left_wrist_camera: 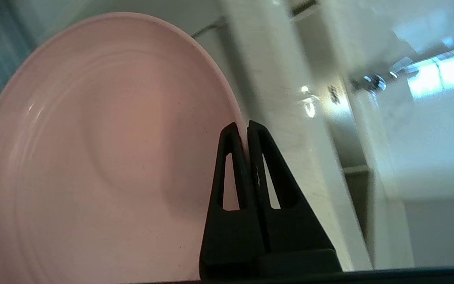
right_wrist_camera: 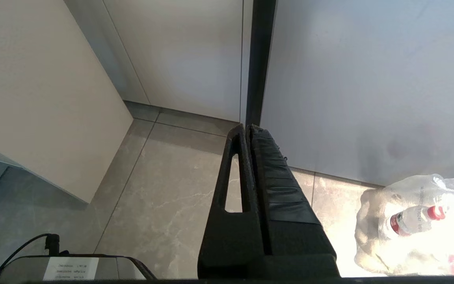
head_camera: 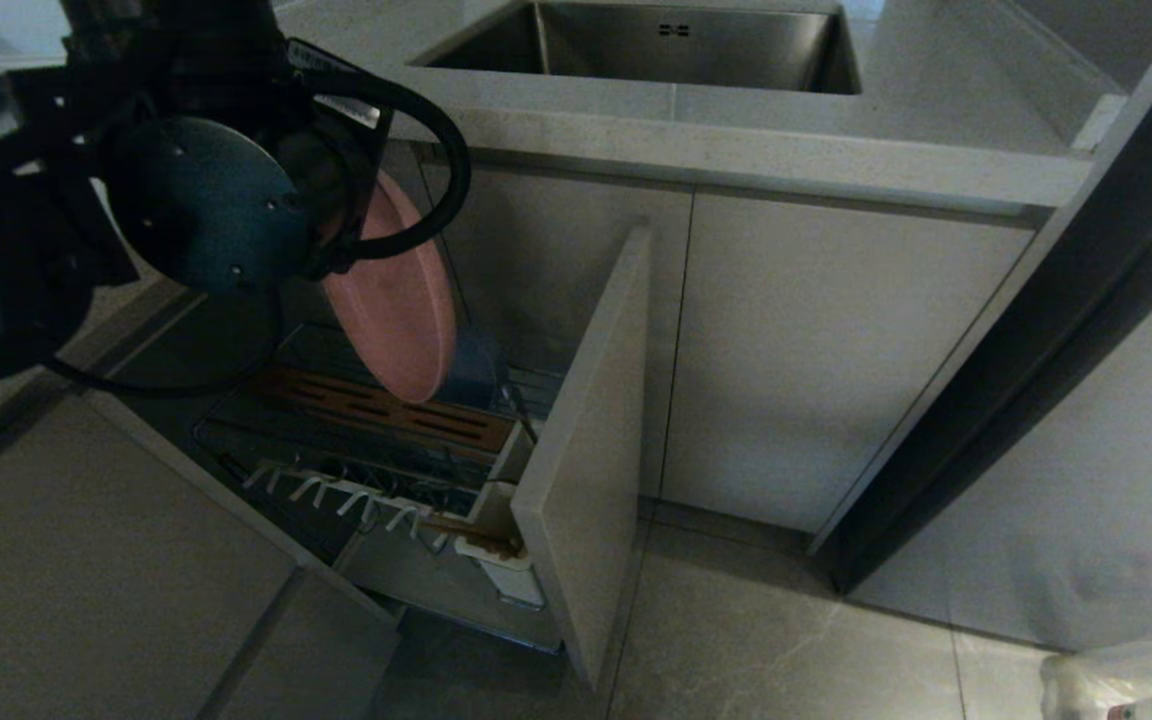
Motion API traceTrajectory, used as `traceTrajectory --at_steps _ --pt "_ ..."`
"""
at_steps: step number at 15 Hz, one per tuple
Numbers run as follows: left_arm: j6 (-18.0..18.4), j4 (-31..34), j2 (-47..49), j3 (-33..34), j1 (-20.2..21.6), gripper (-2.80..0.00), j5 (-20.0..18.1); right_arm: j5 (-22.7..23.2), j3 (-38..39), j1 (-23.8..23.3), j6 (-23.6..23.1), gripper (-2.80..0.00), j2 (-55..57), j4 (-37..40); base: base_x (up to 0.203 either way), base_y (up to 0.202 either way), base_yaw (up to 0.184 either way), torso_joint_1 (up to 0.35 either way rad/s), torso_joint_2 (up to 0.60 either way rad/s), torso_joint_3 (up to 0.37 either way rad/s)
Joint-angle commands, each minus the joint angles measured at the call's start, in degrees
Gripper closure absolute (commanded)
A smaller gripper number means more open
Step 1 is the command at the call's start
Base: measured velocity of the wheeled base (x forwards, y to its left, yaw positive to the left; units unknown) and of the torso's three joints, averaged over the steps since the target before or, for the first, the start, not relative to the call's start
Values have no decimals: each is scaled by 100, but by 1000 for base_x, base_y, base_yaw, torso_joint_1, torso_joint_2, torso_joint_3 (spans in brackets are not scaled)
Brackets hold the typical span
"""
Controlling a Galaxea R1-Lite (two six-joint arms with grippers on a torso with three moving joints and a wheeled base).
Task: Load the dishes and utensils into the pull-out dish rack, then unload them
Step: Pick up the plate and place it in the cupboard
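1. The left tool [left_wrist_camera: 246,128], a pair of black tapered fingers, is pinched tight on the rim of a large flat salmon-pink round plate [left_wrist_camera: 105,157]. It holds the plate on edge in the air.
2. In the head view the plate [head_camera: 396,300] hangs above the back half of the pull-out dish rack [head_camera: 376,450], a dark wire basket drawn out from under the grey stone table [head_camera: 736,140]. The plate's lower edge is near the slotted brown wooden strip [head_camera: 386,405]. Whether they touch cannot be told.
3. At the front corner of the rack, by the beige door front [head_camera: 586,440], a white rectangular utensil cup [head_camera: 506,560] holds thin tan wooden chopsticks [head_camera: 471,533]. A row of white pegs [head_camera: 346,495] runs along the front edge.
4. The plate looks rigid, glazed and slippery, fairly heavy and breakable. A rim grip is the only hold and lets it swing, so it likely wants slow moves.
5. The right tool [right_wrist_camera: 248,128] is parked with fingers pressed together, empty, over the tiled floor [right_wrist_camera: 164,197], near a clear plastic bag of bottles [right_wrist_camera: 412,221].
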Motion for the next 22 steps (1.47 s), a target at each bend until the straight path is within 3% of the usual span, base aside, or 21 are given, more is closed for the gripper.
traceTrajectory --at_steps 1,8,12,16,22 --pt "-469 11 103 227 57 0 112 0 1 2 2 0 3 2 0 0 0 0 0 0" --pt "-1895 923 188 397 313 0 273 0 1 2 -5 0 -2 2 0 0 0 0 0 0" --pt "-2427 1318 326 410 383 0 262 0 1 2 2 0 6 2 0 0 0 0 0 0" --pt "-2755 1302 387 481 525 0 253 0 1 2 2 0 -2 2 0 0 0 0 0 0" --pt "-2882 1226 427 516 763 0 216 0 1 2 2 0 -2 2 0 0 0 0 0 0"
